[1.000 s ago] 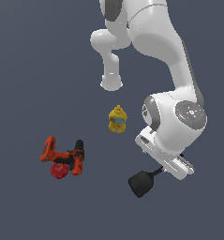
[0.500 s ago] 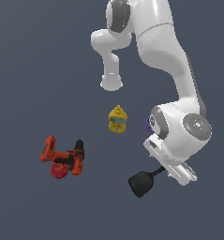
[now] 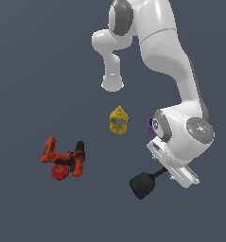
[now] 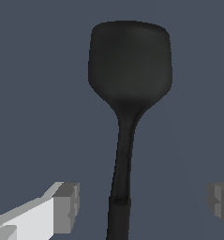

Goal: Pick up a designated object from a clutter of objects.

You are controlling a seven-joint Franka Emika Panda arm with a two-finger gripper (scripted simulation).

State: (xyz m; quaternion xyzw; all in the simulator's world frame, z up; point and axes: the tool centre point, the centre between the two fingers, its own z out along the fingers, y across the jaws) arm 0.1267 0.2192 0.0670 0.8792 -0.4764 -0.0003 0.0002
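Note:
The black spatula lies on the dark floor, its handle running under my hand. In the wrist view its broad blade is ahead and its thin handle passes between my fingers. My gripper is open and straddles the handle without touching it; one finger is nearer the handle than the other. In the exterior view my gripper is low over the handle's end, its fingertips mostly hidden by the hand.
A yellow bottle stands in the middle. A purple cup is mostly hidden behind my arm. The orange-and-black drill and red ball lie together at the exterior view's left.
My arm has come down and shifted slightly toward the exterior view's right, over the spatula's handle. The spatula and the other objects have not moved.

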